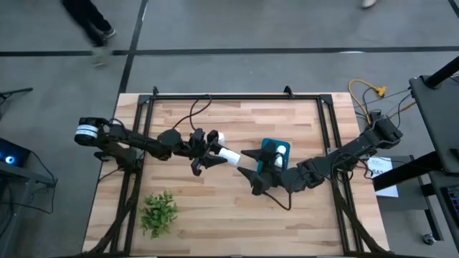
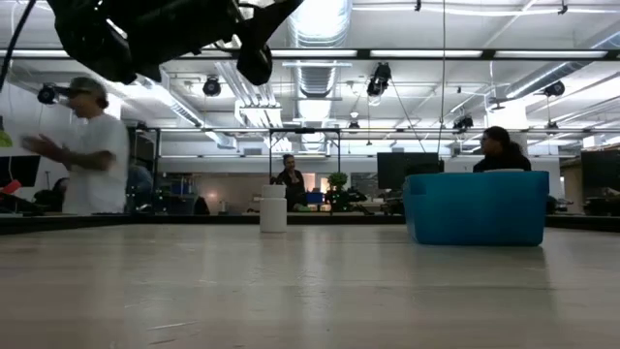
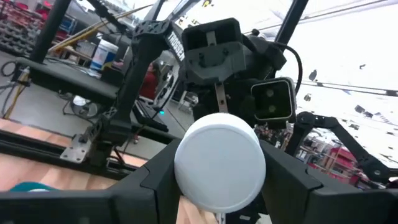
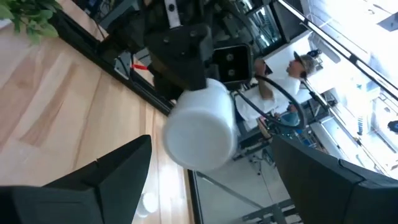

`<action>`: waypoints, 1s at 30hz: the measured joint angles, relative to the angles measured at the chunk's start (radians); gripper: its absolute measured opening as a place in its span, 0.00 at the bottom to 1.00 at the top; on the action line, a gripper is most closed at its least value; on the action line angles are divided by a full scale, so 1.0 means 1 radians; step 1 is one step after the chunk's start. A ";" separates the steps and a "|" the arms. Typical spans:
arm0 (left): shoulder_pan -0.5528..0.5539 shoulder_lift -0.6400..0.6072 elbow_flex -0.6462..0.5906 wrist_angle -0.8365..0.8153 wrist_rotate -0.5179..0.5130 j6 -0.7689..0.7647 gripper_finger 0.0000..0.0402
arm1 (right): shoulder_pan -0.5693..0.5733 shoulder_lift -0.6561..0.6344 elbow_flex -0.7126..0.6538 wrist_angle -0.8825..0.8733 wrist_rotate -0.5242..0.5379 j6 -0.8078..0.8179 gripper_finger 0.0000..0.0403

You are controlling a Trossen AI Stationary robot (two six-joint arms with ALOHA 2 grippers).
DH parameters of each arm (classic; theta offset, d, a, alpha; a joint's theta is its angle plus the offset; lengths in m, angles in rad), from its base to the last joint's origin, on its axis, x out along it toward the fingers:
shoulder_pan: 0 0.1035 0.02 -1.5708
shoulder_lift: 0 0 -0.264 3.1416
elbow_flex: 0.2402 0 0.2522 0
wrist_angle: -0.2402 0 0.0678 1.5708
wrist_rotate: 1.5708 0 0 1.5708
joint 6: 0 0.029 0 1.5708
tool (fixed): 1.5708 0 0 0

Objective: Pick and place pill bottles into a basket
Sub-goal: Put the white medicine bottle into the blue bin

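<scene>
My left gripper [image 1: 214, 152] is shut on a white pill bottle [image 1: 228, 154] held above the middle of the table. The bottle also shows in the left wrist view [image 3: 219, 162] and the right wrist view [image 4: 199, 127]. My right gripper [image 1: 248, 172] is open and faces it. Its two fingers [image 4: 93, 180] stand on either side of the bottle's free end and touch nothing. The teal basket [image 1: 267, 147] stands just right of the grippers, with a white bottle [image 1: 281, 150] inside. Another bottle [image 1: 219, 136] stands upright on the table behind my left gripper and shows in the low view [image 2: 273, 208]. My left gripper pinches the pill bottle's round side wall [image 3: 180, 180] between its two fingers [image 3: 149, 186]. The fingers come level from the table's left and lie along the bottle. The bottle lies level and clear of the table, its free end [image 4: 200, 140] toward my right gripper.
A green leafy plant [image 1: 159, 211] lies near the table's front left. A black frame [image 1: 237, 97] runs around the table's edges. People stand in the room beyond the table [image 2: 92, 145]. Bare wood [image 1: 215, 215] lies in front of the grippers.
</scene>
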 joint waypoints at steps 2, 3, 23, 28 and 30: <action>0.000 0.018 0.015 0.006 0.009 0.000 0.40 | 0.000 0.000 -0.002 -0.001 -0.002 0.004 0.80; 0.000 0.026 0.022 0.006 0.011 0.000 0.40 | 0.000 0.000 -0.002 -0.001 -0.008 0.005 0.80; -0.001 0.106 0.094 0.026 0.060 -0.025 0.40 | -0.001 0.008 -0.008 0.015 -0.044 0.012 0.72; -0.001 0.106 0.096 0.026 0.063 -0.025 0.41 | -0.001 0.008 -0.008 0.015 -0.044 0.016 0.64; -0.001 0.106 0.095 0.027 0.063 -0.025 0.41 | -0.001 0.008 -0.009 0.015 -0.044 0.016 0.59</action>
